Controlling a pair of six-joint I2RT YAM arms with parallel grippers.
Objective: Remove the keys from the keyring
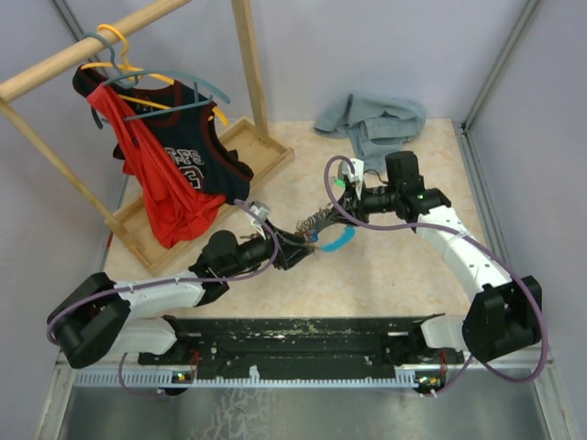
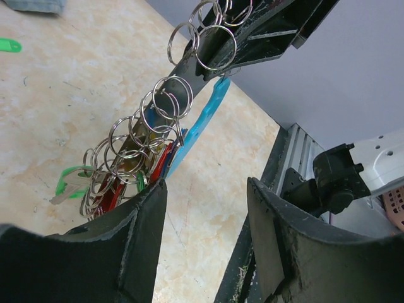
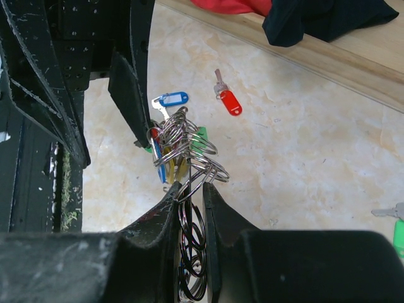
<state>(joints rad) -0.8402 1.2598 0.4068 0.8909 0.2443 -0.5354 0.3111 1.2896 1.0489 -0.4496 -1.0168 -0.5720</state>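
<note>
- Keyring [image 3: 187, 151]: a chain of linked silvery loops, held clear of the table [image 1: 394, 275] and stretched between my two grippers in front of the arm bases.
- Right gripper [image 3: 189, 199]: my fingers [image 3: 151, 233] stand nearly together, pinching the loops at one end of the chain. Several loops hang in the narrow slit between them.
- Left gripper [image 2: 206, 186]: my jaws stand well apart, with bare table showing through the gap. The far end of the bunch lies against the tip of one finger [image 2: 136, 227], outside the gap, and I see no pinch on it.
- Keys [image 2: 66, 196] on the ring: clustered at the end nearest my left gripper. They carry a green tag [image 2: 60, 183], a red tag [image 2: 117, 192] and a long light-blue tag [image 2: 203, 120] that hangs beside the chain. Most blades are hidden among the loops.
- Loose keys lying on the table, seen from my right wrist: a blue-tagged key [image 3: 169, 101] just beyond the bunch, a red-tagged key [image 3: 227, 102] near it but not touching, and a green-tagged key [image 3: 396, 230] well apart at the edge of that view.
- Surroundings, seen from above: a wooden rack [image 1: 248, 64] stands at the far left, with a dark jersey [image 1: 197, 147] and a red garment [image 1: 174, 202] hanging from it. A grey-blue cloth [image 1: 371, 119] lies crumpled at the far edge of the table.
</note>
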